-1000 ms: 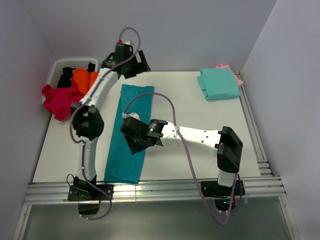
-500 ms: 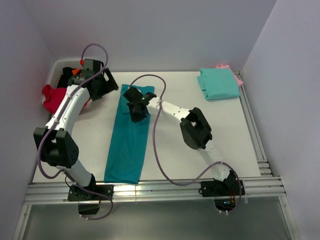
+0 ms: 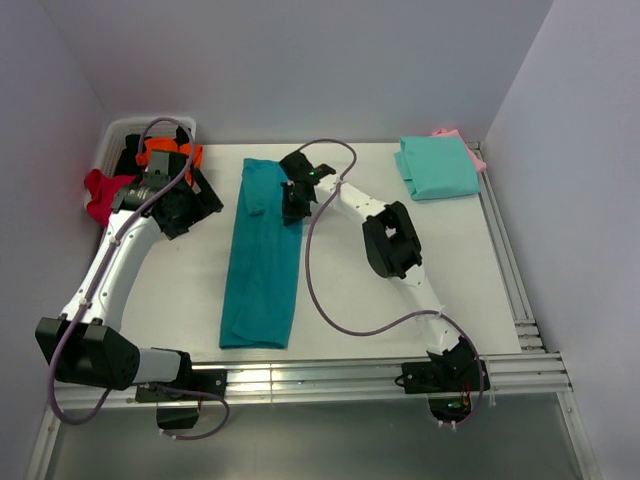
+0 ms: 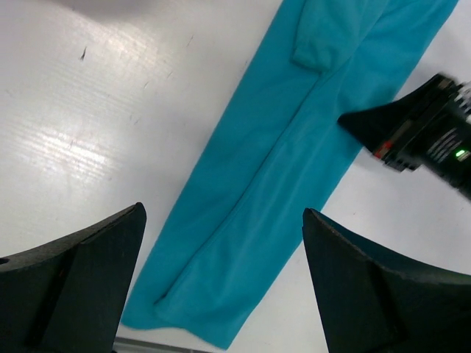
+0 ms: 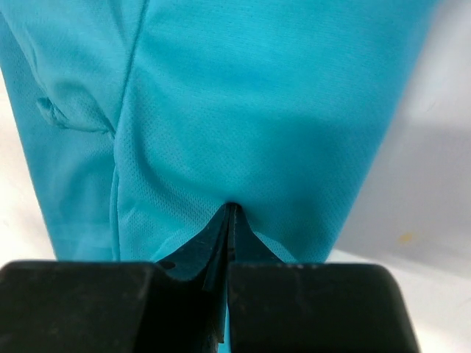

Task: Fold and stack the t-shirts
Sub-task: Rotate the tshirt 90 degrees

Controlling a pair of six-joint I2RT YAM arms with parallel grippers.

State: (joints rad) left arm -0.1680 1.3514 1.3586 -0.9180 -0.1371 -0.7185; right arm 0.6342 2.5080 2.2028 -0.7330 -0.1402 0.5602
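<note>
A deep teal-blue t-shirt [image 3: 262,262] lies folded into a long narrow strip down the table. My right gripper [image 3: 292,207] is at the strip's far right edge and is shut on the cloth; the right wrist view shows the pinched fold [image 5: 229,209] of the teal shirt [image 5: 257,110]. My left gripper [image 3: 186,207] is open and empty above the bare table left of the strip, whose near end [image 4: 250,220] shows between its fingers [image 4: 96,272]. A folded mint-green t-shirt [image 3: 437,167] lies on a pink one [image 3: 472,152] at the far right.
A white slotted basket [image 3: 108,140] at the far left corner holds orange [image 3: 165,152] and black [image 3: 133,157] shirts, with a crimson one [image 3: 103,195] hanging over its side. The right arm's links [image 3: 392,240] cross the middle of the table.
My right gripper moved from the strip's middle to its far end and shut on it. The strip slid farther back and straightened. My left arm swung left and nearer, beside the basket.
</note>
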